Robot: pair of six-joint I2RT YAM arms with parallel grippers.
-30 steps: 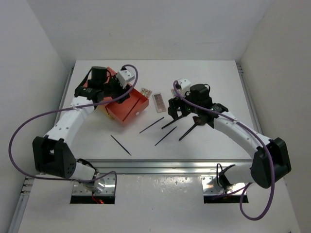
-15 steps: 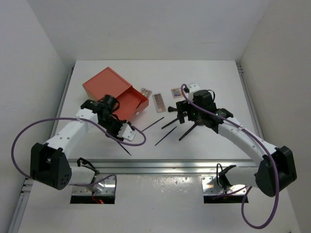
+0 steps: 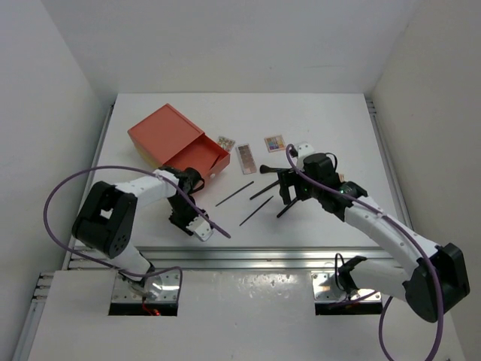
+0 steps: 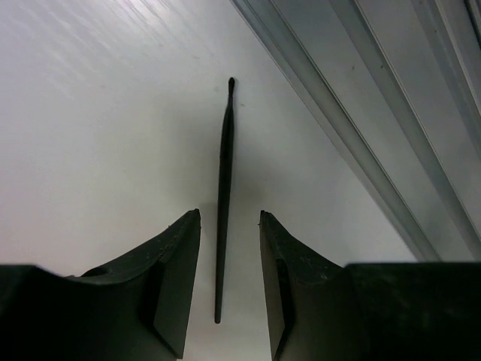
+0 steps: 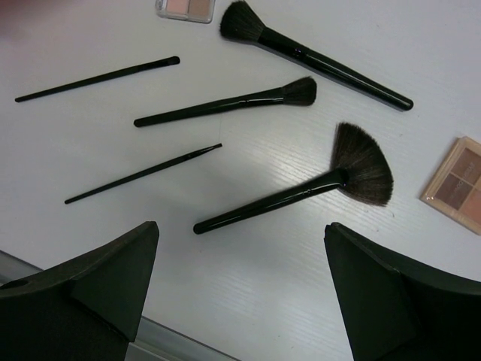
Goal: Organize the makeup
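A thin black makeup stick (image 4: 224, 173) lies on the white table (image 4: 90, 113) beside the aluminium rail (image 4: 361, 113), between the parted fingers of the left gripper (image 4: 228, 222). The right gripper (image 5: 240, 248), spread wide, hovers above black-bristled brushes (image 5: 301, 191) and beige eyeshadow palettes (image 5: 458, 184).

White arms (image 3: 379, 223), black joints (image 3: 104, 224), purple cables (image 3: 52, 197).
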